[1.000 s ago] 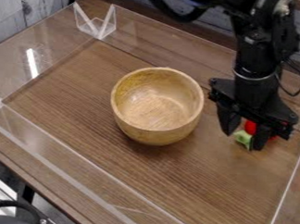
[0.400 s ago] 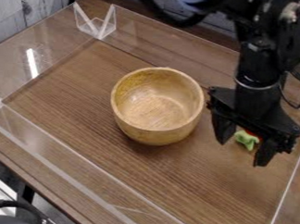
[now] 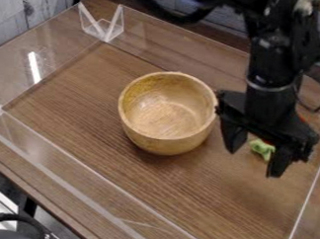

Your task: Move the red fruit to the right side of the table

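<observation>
The red fruit (image 3: 264,149) lies on the brown wood-grain table (image 3: 187,197) at the right, mostly hidden; only its green leafy end and a little red show between the fingers. My black gripper (image 3: 260,156) hangs just above it, pointing straight down, open wide with one finger (image 3: 233,136) on the left and the other at the lower right. The fruit rests on the tabletop and the fingers are clear of it.
A wooden bowl (image 3: 167,112) stands in the middle of the table, left of the gripper. Clear acrylic walls (image 3: 305,211) edge the table, one close to the right of the gripper. A clear acrylic bracket (image 3: 100,24) sits at the back left corner.
The gripper's fingers have spread apart and let go of the red fruit. The hand has lifted slightly and drawn toward the camera; the fruit stays on the table.
</observation>
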`<state>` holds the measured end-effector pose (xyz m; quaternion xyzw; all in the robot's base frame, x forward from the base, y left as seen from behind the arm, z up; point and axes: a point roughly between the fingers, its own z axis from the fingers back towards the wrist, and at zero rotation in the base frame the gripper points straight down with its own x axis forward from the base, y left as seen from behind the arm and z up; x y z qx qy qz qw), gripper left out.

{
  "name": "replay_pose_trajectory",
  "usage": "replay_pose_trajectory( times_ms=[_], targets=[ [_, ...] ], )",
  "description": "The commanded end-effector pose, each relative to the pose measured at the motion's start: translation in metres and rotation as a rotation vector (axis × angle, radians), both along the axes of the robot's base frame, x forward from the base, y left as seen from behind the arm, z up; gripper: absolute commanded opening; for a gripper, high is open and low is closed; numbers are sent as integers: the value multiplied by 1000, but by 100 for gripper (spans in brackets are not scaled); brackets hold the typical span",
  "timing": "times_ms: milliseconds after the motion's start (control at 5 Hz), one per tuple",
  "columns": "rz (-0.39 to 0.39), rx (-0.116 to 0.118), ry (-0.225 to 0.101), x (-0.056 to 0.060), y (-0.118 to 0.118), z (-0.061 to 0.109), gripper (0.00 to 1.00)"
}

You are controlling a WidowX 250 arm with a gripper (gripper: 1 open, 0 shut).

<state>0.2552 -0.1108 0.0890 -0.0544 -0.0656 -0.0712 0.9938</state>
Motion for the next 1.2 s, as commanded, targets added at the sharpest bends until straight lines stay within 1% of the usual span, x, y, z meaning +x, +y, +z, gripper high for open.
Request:
replay_pose_trajectory(
  times_ms=[0, 200, 400, 800, 1000],
  targets=[
    [45, -13, -39, 19, 3, 18, 0],
    [38, -11, -24, 15, -1, 8, 0],
    [37, -11, -15, 14, -3, 6, 100],
    [102, -11, 9, 14, 2, -11, 100],
    [113, -9, 12, 18, 8, -17, 100]
  ],
)
